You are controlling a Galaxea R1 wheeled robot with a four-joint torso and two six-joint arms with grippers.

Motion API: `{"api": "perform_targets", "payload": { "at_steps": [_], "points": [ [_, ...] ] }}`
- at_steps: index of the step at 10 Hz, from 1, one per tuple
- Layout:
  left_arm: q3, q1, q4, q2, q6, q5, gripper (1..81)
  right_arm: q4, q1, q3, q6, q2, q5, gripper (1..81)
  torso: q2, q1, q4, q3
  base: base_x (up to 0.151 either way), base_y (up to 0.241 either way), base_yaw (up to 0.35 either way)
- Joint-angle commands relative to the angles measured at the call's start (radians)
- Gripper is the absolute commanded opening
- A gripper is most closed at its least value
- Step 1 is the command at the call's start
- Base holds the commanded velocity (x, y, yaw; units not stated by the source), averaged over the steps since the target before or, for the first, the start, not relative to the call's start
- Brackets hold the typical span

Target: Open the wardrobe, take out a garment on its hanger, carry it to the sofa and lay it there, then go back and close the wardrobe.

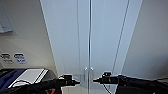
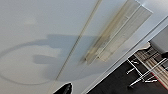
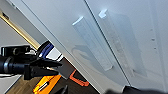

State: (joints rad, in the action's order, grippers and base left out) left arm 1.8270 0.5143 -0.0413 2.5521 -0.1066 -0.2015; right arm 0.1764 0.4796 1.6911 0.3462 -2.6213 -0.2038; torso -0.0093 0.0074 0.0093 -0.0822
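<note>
The wardrobe (image 1: 75,37) stands right in front of me, white, with both doors shut along the centre seam. Its two small vertical handles (image 1: 88,72) sit side by side at the seam, and they show close up in the right wrist view (image 3: 93,43) and the left wrist view (image 2: 117,32). My left gripper (image 1: 78,82) points at the seam from the left, just below the handles, with its fingers (image 3: 51,63) apart and empty. From the right, my right gripper (image 1: 94,80) faces it at the same height, open, with one dark fingertip (image 3: 135,90) close to the door.
A pale wall flanks the wardrobe on both sides, with small blue labels (image 1: 19,58) on the left. A blue and white object (image 1: 17,76) lies low at the left. An orange item (image 3: 47,83) sits on the dark floor, and a white-framed rack (image 2: 146,71) stands beside the wardrobe.
</note>
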Motion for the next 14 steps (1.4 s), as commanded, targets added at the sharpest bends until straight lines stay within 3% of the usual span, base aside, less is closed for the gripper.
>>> {"api": "perform_targets", "payload": {
  "at_steps": [1,9,14],
  "points": [
    [0.058,-0.171,0.009,0.051,-0.004,-0.015,81.1,-0.017,-0.209,0.091,0.042,-0.062,0.012,81.1,0.000,0.000,0.000,0.000,0.000,0.000,0.000],
    [0.213,-0.194,0.026,0.202,-0.004,-0.044,81.1,-0.020,-0.250,0.370,0.065,-0.228,-0.006,81.1,0.001,0.001,0.000,-0.001,0.000,0.000,0.000],
    [0.399,-0.202,0.037,0.327,0.001,-0.047,81.1,-0.023,-0.253,0.404,0.065,-0.275,-0.009,81.1,0.002,0.001,0.000,-0.001,0.000,0.000,0.000]
  ]
}}
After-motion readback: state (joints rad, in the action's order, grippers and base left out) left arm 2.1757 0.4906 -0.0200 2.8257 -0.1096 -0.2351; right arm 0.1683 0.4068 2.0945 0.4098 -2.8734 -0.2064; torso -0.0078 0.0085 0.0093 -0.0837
